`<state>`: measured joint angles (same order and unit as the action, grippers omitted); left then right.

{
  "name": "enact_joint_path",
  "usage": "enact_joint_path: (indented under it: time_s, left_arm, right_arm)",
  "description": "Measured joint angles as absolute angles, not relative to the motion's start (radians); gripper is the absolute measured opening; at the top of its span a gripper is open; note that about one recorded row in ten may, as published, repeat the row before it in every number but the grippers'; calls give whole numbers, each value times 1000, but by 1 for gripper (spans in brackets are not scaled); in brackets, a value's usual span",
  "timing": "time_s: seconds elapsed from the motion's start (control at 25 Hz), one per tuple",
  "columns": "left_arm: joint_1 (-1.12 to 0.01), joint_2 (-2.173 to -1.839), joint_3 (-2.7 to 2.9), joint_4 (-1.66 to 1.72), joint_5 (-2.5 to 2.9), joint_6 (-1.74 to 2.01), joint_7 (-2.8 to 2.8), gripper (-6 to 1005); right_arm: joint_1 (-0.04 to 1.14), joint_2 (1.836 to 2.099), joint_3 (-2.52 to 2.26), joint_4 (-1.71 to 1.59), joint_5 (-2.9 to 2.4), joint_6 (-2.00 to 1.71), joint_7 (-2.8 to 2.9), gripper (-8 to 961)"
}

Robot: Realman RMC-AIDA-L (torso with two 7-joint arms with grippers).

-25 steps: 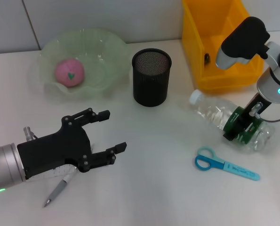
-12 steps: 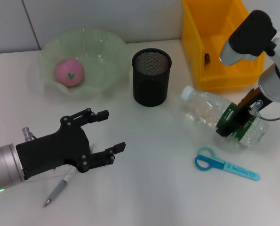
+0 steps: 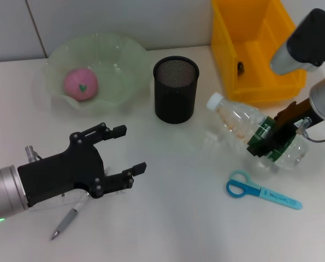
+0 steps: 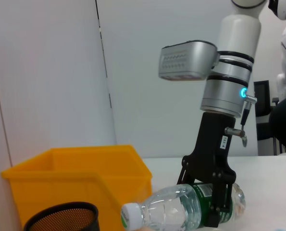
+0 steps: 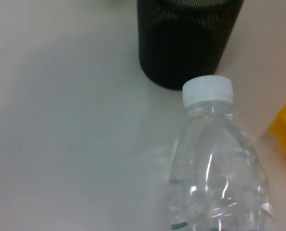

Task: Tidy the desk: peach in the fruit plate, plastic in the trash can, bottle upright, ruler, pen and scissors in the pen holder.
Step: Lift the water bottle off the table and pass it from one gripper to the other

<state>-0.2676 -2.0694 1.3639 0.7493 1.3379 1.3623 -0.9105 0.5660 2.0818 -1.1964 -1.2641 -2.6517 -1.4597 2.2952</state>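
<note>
My right gripper (image 3: 269, 143) is shut on the green-labelled lower body of the clear bottle (image 3: 236, 120), which is tilted with its white cap (image 5: 207, 90) raised toward the black mesh pen holder (image 3: 175, 90). The left wrist view shows the same grip on the bottle (image 4: 181, 209). A pink peach (image 3: 81, 83) lies in the green fruit plate (image 3: 121, 52). Blue scissors (image 3: 260, 192) lie on the desk in front of the bottle. My left gripper (image 3: 131, 149) hovers open at the front left over the grey pen (image 3: 66, 221) and a clear ruler (image 3: 61, 201), which is mostly hidden. I cannot make out the plastic.
The yellow trash can (image 3: 255, 49) stands at the back right, just behind the bottle, with a small dark item inside. The pen holder (image 4: 61, 219) sits between plate and bin. White desk surface stretches between my two arms.
My right gripper has swung the bottle, raising its cap end and shifting it left toward the pen holder. The left arm has stayed put.
</note>
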Motion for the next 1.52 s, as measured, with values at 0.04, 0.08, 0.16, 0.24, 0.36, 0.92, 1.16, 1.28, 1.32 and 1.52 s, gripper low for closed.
enact_joint_path:
  time_s: [0.04,0.08,0.16,0.24,0.36,0.92,1.16,1.28,1.32,1.52]
  left_arm:
    - [-267,-2069,1363,749,1333,1363,-910,794]
    - [-267,-2069,1360,748,1327,1364,-909,794]
    - [-267,-2069,1359,746,1324,1364,-909,794]
    - [-267,-2068,1354,743,1307,1368,-908,794]
    - [-267,-2068,1352,742,1299,1371,-908,794]
    - [-259,-2068,1333,741,1252,1393,-908,794]
    - [-252,-2066,1323,713,1183,1424,-908,794]
    - [-249,-2067,1293,685,1146,1451,-906,794]
    - [-249,-2067,1293,685,1146,1451,-906,794]
    - [-258,-2066,1256,636,1098,1499,-895,794]
  right_arm:
    - [553,2082,-1194,-1276,-2632,-1457,2283,775]
    - [529,2083,-1190,-1299,-2593,-1452,2257,776]
    - [506,2083,-1183,-1319,-2561,-1445,2235,776]
    - [495,2083,-1180,-1328,-2545,-1441,2226,777]
    - [461,2082,-1151,-1359,-2479,-1432,2186,777]
    - [332,2086,-1083,-1420,-2221,-1416,1964,781]
    - [256,2086,-1060,-1355,-2033,-1376,1737,782]
    - [237,2085,-1055,-1290,-1928,-1347,1615,783]
    - [237,2085,-1055,-1290,-1928,-1347,1615,783]
    - [235,2083,-1038,-1159,-1796,-1338,1398,784]
